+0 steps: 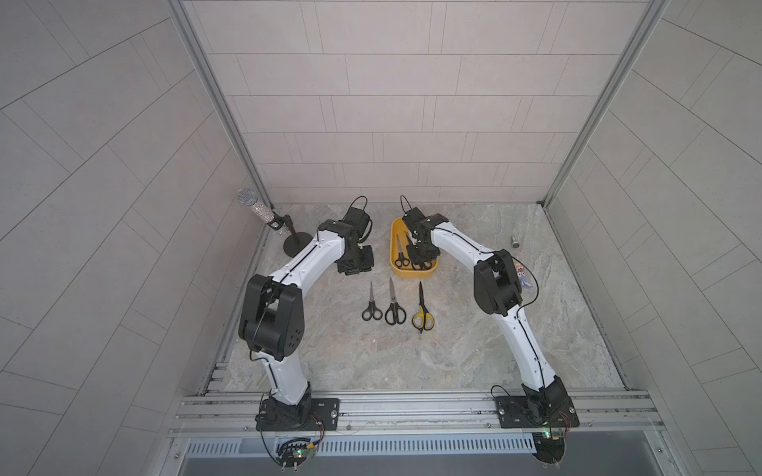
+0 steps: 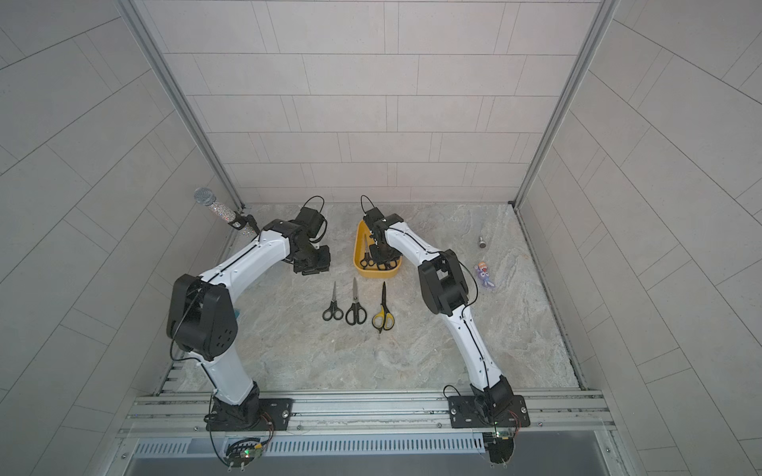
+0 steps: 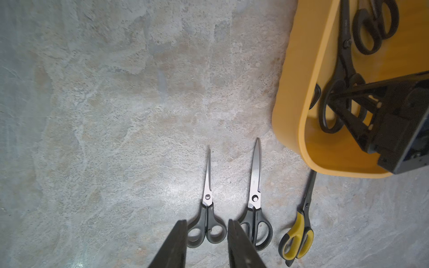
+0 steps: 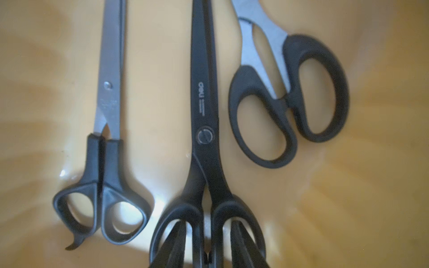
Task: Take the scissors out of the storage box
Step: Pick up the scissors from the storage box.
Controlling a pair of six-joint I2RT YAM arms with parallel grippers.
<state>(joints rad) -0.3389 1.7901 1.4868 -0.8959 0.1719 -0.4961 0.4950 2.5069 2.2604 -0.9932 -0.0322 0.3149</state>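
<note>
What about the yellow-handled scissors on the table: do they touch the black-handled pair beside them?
Apart. The left wrist view shows bare table between the yellow-handled scissors and the neighbouring black-handled pair.

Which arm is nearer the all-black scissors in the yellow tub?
Right. Its jaws are in the mustard-yellow plastic tub, at the all-black scissors' handles; the left arm hovers outside it.

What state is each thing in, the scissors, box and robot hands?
Mustard-yellow plastic storage box: on table, three pairs inside.
All-black scissors: in box, right hand astride the handles, grip unclear.
Slim steel-bladed scissors: in box, untouched.
Wide-looped steel-bladed scissors: in box, untouched.
Small black-handled scissors: on table, closed.
Larger black-handled scissors: on table, closed.
Yellow-and-black-handled scissors: on table, closed.
Left hand: open, empty.
</note>
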